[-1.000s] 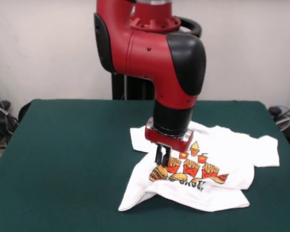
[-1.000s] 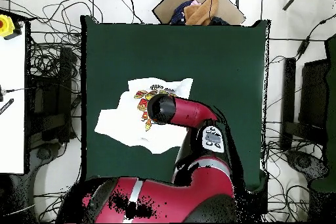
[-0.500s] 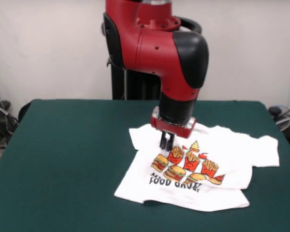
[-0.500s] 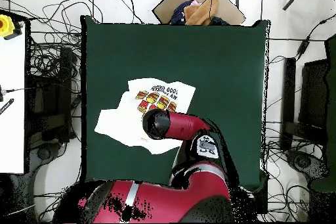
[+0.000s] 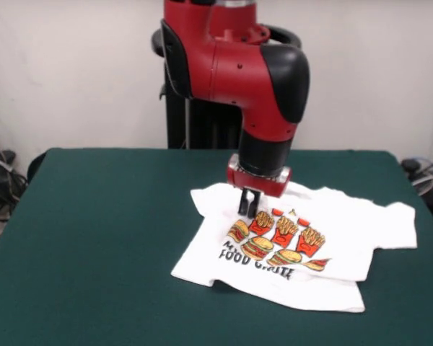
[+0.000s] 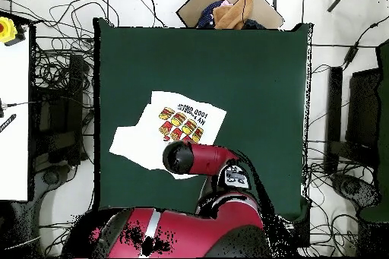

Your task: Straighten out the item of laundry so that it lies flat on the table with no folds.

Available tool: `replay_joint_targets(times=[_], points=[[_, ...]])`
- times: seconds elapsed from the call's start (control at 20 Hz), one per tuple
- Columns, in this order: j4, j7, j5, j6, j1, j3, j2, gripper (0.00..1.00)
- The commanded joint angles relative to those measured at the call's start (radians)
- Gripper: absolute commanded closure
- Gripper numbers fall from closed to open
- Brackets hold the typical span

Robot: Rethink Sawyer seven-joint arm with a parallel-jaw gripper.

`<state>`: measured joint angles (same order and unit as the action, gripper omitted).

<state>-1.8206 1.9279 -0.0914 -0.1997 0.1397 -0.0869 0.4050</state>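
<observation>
Since a second ago the soft white T-shirt (image 5: 303, 249) has been drawn farther back, its print now unfolded and readable on the dark green felt table (image 5: 101, 238). The gripper (image 5: 248, 205), jaws pinching the cloth near the collar, has moved back too.

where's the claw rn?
Front view: the claw is down on the T-shirt, at the upper left of its burger-and-fries print, right of the table's middle. Overhead, the arm hides it.
</observation>
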Motion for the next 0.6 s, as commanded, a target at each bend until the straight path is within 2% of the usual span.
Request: replay_joint_targets(times=[0.05, 0.2, 0.35, 0.6], points=[[-0.074, 0.096, -0.068, 0.104, -0.010, 0.092, -0.147, 1.00], [-0.057, 0.107, -0.068, 0.138, -0.016, 0.087, -0.169, 1.00], [-0.056, 0.109, -0.060, 0.119, -0.017, 0.085, -0.145, 1.00], [-0.071, 0.096, -0.041, 0.003, -0.024, 0.079, -0.022, 1.00]])
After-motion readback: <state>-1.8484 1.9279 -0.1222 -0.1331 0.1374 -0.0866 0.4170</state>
